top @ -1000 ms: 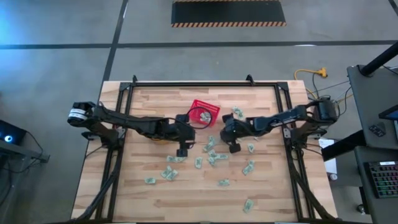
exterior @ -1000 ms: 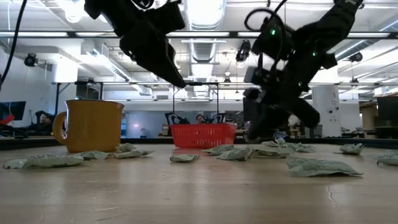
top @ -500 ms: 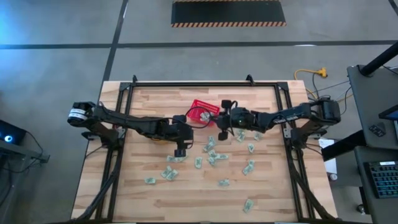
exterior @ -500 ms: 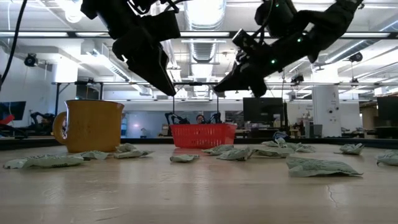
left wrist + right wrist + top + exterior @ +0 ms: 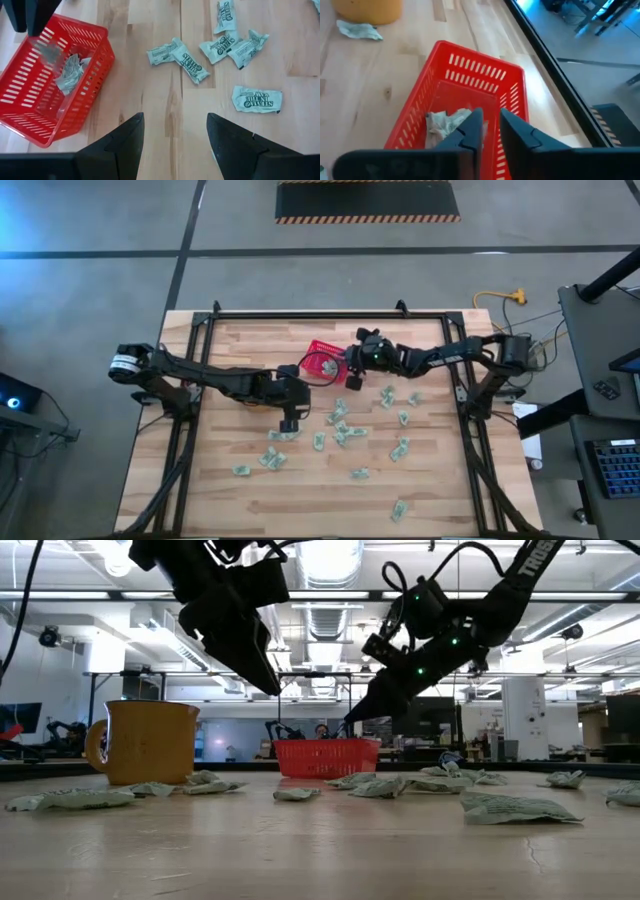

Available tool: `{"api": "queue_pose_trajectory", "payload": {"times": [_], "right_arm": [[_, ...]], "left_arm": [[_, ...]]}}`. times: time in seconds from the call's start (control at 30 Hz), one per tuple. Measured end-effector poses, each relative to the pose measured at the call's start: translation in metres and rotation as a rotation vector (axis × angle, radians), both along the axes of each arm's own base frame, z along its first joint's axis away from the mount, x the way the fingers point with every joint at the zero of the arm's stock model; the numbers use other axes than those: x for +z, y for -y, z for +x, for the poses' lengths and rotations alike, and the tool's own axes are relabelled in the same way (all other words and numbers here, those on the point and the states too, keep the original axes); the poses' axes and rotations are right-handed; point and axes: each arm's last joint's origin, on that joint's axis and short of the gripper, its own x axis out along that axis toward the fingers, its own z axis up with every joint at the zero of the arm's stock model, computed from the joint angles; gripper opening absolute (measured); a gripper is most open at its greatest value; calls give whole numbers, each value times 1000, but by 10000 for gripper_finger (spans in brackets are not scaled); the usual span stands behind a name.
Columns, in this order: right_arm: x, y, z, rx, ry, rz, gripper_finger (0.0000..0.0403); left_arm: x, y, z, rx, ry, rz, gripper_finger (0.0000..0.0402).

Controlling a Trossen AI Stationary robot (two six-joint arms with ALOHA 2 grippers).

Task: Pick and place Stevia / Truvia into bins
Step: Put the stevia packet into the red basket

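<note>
The red basket (image 5: pixel 325 363) (image 5: pixel 327 755) stands on the table's far middle, with a crumpled sachet (image 5: pixel 445 124) (image 5: pixel 70 75) on its floor. Many pale green-white sachets (image 5: pixel 340 425) (image 5: pixel 380 783) (image 5: pixel 190 60) lie flat and scattered over the table's middle and near part. My right gripper (image 5: pixel 350 378) (image 5: pixel 350 720) (image 5: pixel 491 117) hangs above the basket, slanting down, with a narrow bare gap between its fingers. Under it, in the left wrist view, a pale blurred scrap (image 5: pixel 47 50) shows over the basket. My left gripper (image 5: pixel 289 423) (image 5: pixel 175 135) hovers half open above the table, just near of the basket.
A yellow mug (image 5: pixel 145 742) (image 5: pixel 367 10) stands on the table beside the basket. A black frame rail runs along the table's far edge behind the basket. People sit in the room beyond the table. Bare wood shows along the table's left side and near edge.
My right gripper has risen from the sachet pile at the table's middle. It has swung toward the far edge and the left, and it now slants down over the red basket.
</note>
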Motion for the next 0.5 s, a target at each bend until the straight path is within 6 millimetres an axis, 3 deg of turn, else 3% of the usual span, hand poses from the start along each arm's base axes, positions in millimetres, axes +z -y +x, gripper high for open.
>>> {"api": "queue_pose_trajectory", "payload": {"times": [0.23, 0.5], "right_arm": [[13, -5, -5, 26, -2, 4, 125], [27, -33, -26, 238, -169, 104, 143]], "left_arm": [[-8, -3, -5, 93, -25, 41, 199], [-31, -5, -17, 207, -116, 27, 199]]}}
